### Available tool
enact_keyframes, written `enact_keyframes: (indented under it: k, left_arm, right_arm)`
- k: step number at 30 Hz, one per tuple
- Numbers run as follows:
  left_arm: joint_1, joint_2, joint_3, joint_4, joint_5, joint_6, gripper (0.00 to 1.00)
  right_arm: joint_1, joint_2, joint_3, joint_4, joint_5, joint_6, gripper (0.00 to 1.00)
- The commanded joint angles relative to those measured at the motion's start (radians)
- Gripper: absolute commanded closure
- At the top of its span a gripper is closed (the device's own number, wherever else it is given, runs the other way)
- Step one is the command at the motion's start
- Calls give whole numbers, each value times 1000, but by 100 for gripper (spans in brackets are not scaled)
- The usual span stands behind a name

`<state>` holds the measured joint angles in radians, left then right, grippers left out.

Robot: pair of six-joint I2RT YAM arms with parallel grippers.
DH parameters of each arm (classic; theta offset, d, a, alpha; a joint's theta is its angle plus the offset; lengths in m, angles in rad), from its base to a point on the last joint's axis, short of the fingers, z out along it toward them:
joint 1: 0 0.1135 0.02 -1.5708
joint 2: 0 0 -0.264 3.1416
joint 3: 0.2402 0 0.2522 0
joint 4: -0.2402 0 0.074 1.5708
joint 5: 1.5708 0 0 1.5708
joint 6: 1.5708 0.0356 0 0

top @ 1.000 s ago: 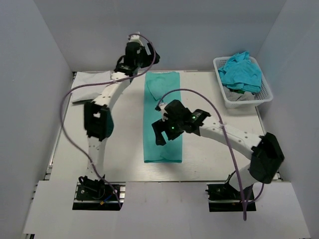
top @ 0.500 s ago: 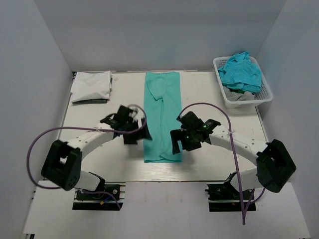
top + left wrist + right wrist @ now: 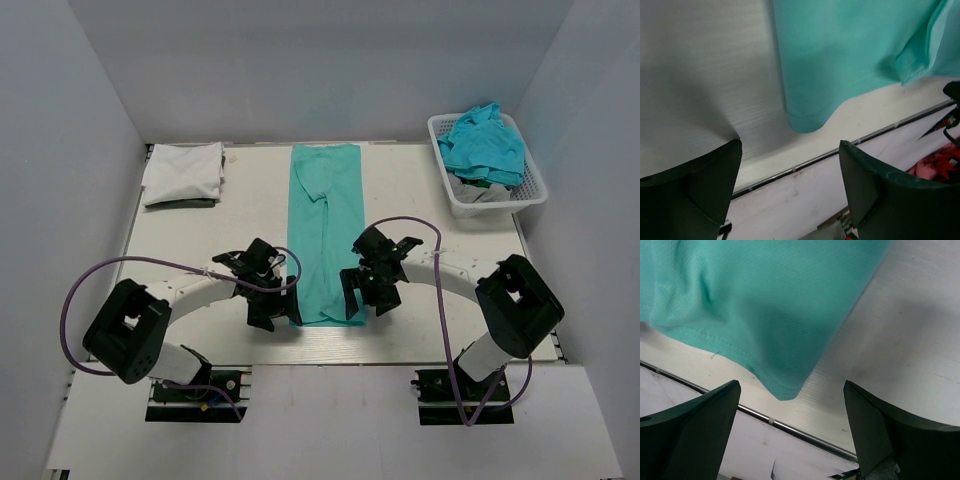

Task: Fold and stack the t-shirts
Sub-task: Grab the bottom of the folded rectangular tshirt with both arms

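A teal t-shirt (image 3: 324, 230), folded into a long strip, lies down the middle of the table. My left gripper (image 3: 285, 312) is open just off the strip's near left corner (image 3: 805, 120), low over the table. My right gripper (image 3: 356, 300) is open just off the near right corner (image 3: 785, 387). Both grippers are empty. A folded white t-shirt (image 3: 183, 172) lies at the far left of the table.
A white basket (image 3: 487, 196) at the far right holds crumpled blue and grey shirts (image 3: 483, 143). The table's near edge with a metal rail (image 3: 805, 432) runs just below both grippers. Grey walls close in the table on three sides.
The left arm swung from the far back down to the strip's near left corner. The right gripper moved nearer and lower to the near right corner. The white shirt became uncovered.
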<state>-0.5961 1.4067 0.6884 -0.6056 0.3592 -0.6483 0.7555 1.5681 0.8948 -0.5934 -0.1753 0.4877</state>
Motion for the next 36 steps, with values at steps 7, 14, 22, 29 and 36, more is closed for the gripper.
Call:
enact_keyframes:
  k: [7,14,22,29,36]
  left_arm:
    - [-40,69,-7,76,-5,3,26]
    - [-51,117,11,43,-57,33,57]
    - [-51,127,52,64,-68,7,100]
    - [-51,58,143,18,-78,-2,100]
    - [-22,89,325,-52,-173,-53,100]
  right_arm:
    - [-7,36,-2,-3,-72,3,16]
    - [-15,64,-2,-3,-52,-6,34]
    - [-16,92,13,6,-86,-31,100]
    - [-15,24,92,-49,-12,-20,100]
    - [-36,46,233,-129,97,5,100]
